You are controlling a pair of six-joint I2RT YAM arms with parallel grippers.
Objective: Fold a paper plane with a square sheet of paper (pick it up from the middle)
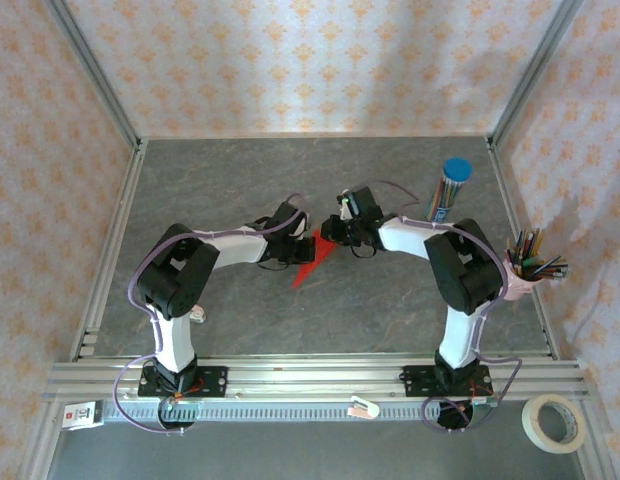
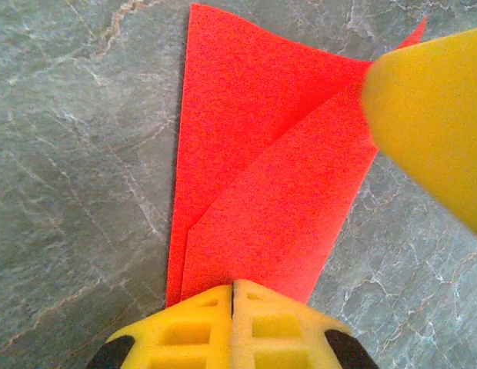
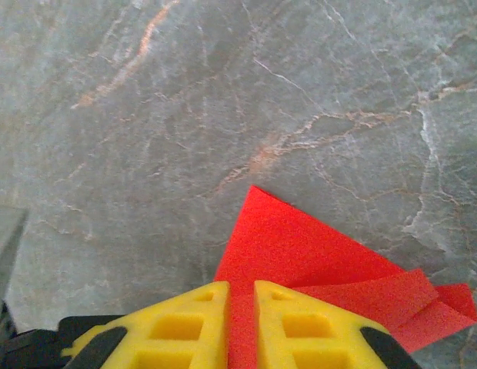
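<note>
The left (image 2: 232,296) pincer clenches the creased red paper plane (image 2: 261,184); the right is still part open around it.

My yellow fingers (image 2: 200,327) look like moulded plastic, matt, with recessed square pockets. The paper plane (image 2: 261,177) is thin bright red paper, matt, faintly grainy, with sharp creases. The bench (image 3: 223,92) reads as smooth grey stone-patterned sheet with pale veins and a low sheen. Its frame rails (image 1: 320,375) appear to be bare ribbed metal. The tape roll (image 1: 555,422) looks papery.
</note>
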